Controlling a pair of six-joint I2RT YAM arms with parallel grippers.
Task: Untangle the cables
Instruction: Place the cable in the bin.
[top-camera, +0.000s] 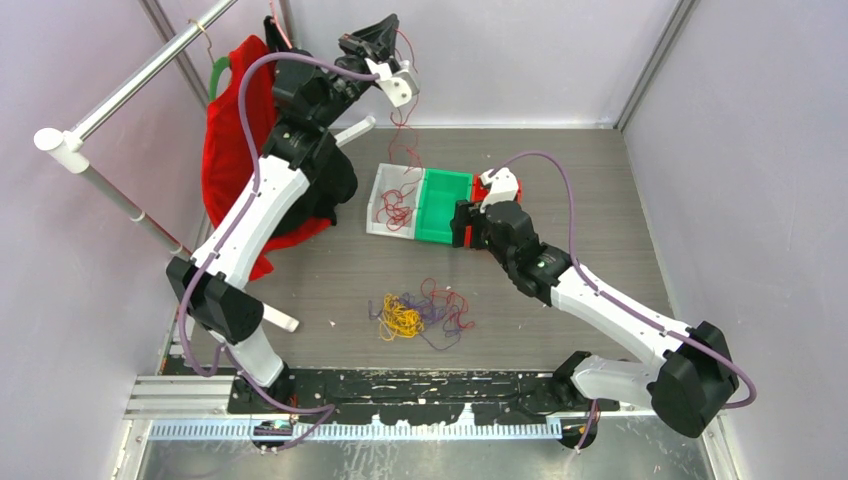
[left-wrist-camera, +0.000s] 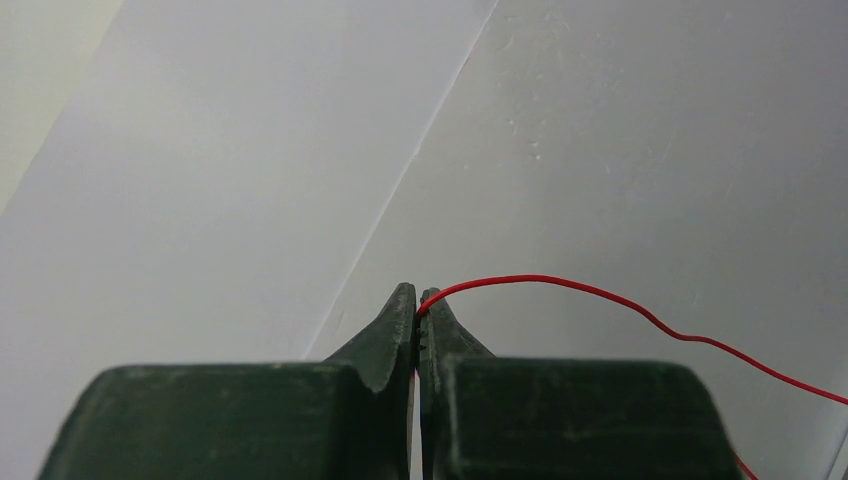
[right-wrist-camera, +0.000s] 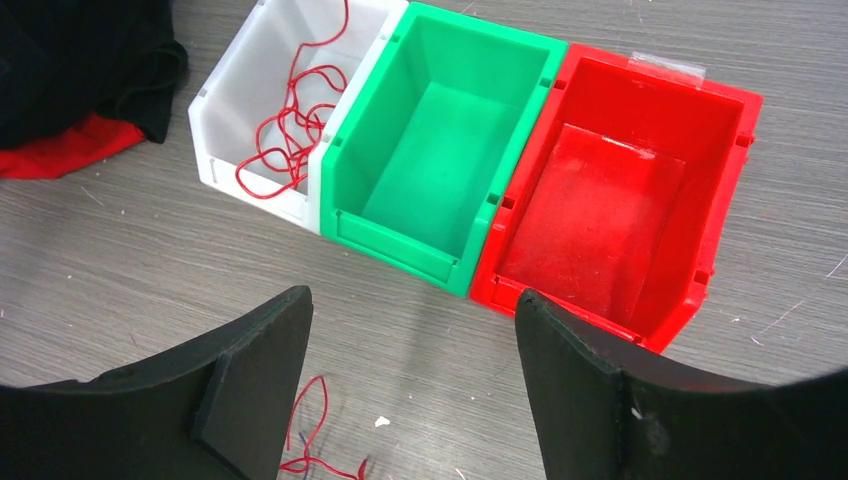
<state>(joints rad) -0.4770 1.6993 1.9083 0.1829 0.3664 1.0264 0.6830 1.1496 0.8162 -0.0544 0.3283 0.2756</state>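
Note:
My left gripper (top-camera: 385, 52) is raised high at the back, shut on one red cable (left-wrist-camera: 560, 283); its jaws (left-wrist-camera: 418, 300) pinch it partway along. That cable (top-camera: 408, 140) hangs down into the white bin (top-camera: 378, 212), where more red cable (right-wrist-camera: 290, 130) lies coiled. A tangled pile of red, yellow and purple cables (top-camera: 420, 312) lies on the table in front of the bins. My right gripper (right-wrist-camera: 410, 300) hovers open and empty over the table just before the green bin (right-wrist-camera: 440, 150) and red bin (right-wrist-camera: 610, 190); a few cable ends (right-wrist-camera: 300, 440) show under its left finger.
The three bins stand side by side mid-table: white, green (top-camera: 440, 205), and red, mostly hidden under my right wrist (top-camera: 495, 215). A red and black garment (top-camera: 235, 130) hangs from a metal rail (top-camera: 130, 85) at the left. Walls enclose the table.

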